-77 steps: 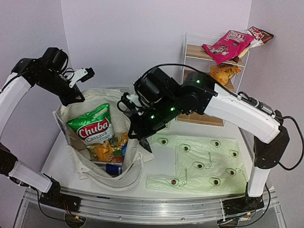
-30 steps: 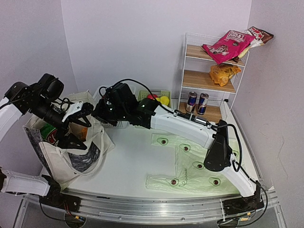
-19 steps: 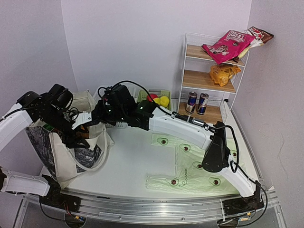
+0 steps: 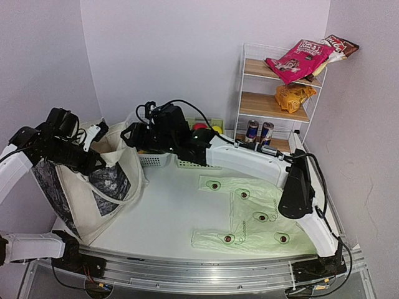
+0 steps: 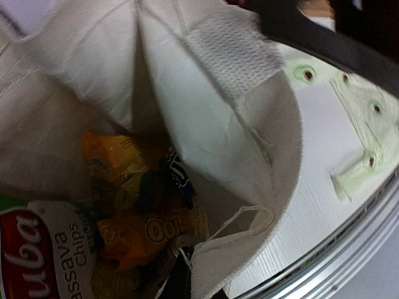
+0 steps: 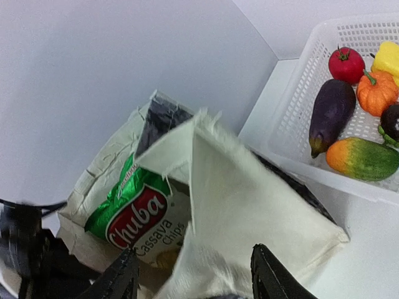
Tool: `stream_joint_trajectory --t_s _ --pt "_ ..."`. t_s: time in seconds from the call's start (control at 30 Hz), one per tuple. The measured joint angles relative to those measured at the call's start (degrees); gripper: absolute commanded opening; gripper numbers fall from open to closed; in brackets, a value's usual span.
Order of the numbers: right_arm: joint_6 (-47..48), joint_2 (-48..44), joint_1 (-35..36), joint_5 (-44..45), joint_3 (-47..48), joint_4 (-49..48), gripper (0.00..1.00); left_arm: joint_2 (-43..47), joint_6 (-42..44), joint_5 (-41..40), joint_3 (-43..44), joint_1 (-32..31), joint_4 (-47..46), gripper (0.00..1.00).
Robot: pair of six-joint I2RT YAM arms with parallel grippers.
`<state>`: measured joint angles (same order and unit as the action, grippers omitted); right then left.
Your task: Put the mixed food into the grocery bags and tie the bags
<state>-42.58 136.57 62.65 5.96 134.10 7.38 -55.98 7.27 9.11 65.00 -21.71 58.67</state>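
The beige canvas tote (image 4: 81, 187) stands at the left with its print panel facing front. Inside it lie a green-and-white chips packet (image 6: 134, 215) (image 5: 37, 249), an orange packet (image 5: 124, 230) and something small and blue. My left gripper (image 4: 95, 163) (image 5: 184, 283) is shut on the tote's near rim (image 5: 249, 249). My right gripper (image 4: 131, 134) (image 6: 196, 277) hovers open over the tote's far side (image 6: 249, 205), with loose cloth between its spread fingers (image 6: 268, 274). The pale-green avocado bag (image 4: 262, 215) (image 5: 368, 137) lies flat at the front right.
A white basket (image 4: 154, 160) (image 6: 293, 106) holding toy vegetables and a green basket (image 4: 196, 164) stand behind the tote. The wire shelf (image 4: 274, 106) at the back right carries a pink packet (image 4: 298, 59), an orange packet (image 4: 293, 94) and two cans (image 4: 257, 132).
My left gripper has moved down and shut on the tote's rim. My right gripper has opened, let the cloth go and moved left.
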Motion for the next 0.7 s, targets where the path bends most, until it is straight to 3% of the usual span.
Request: stream_joint_trajectory --t_s 0.2,0.4,0.53,0.7 --pt "2.06 -8.21 0.07 0.36 -10.75 -0.40 0.58 4.60 -14.47 -9.89 -2.11 0.67 -2.31 0.00" --pt "2.92 -13.32 -0.33 1.26 -16.73 -0.92 0.59 2.26 -19.23 -20.61 -2.47 1.20 -4.35 0.06" --pt "3.58 -15.92 -0.92 1.53 -20.67 -1.28 0.59 0.02 -18.83 -24.09 -2.88 3.01 -6.72 0.43" --pt "4.14 -19.03 -1.58 1.57 -25.73 -1.64 0.60 -0.20 -15.96 -23.79 -2.80 4.10 -6.72 0.75"
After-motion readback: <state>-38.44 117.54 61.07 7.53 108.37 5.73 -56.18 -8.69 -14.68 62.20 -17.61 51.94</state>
